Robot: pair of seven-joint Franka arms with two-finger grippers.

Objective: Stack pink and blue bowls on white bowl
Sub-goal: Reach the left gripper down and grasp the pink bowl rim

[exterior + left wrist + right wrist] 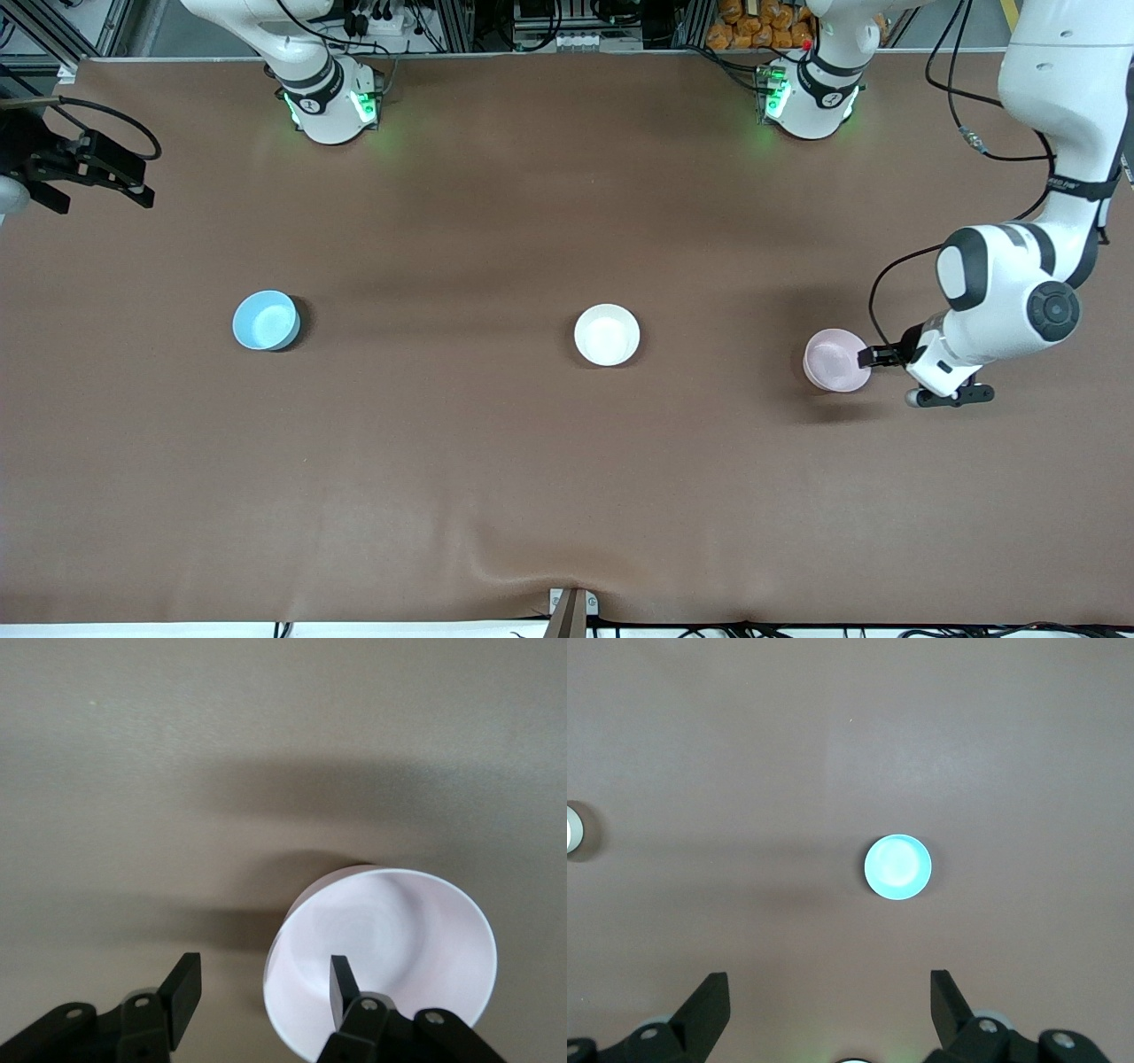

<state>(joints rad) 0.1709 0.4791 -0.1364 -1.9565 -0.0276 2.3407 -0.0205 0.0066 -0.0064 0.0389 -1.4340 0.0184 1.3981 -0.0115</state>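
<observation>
Pink bowl (833,359) on counter (549,478) toward left arm's end, at 3 o'clock from white bowl (607,334); blue bowl (266,320) at 9 o'clock from it, toward right arm's end. Left claw (873,357) closing, fingers astride pink rim, one inside, one outside, not yet pinched. Right claw (133,186) spread wide, waiting above counter's right-arm end. Likely troubles: outer finger shoving bowl sideways on closing; thin rim pinch slipping or tipping smooth bowl on lift; tilted landing, or knocking white bowl off its spot.
</observation>
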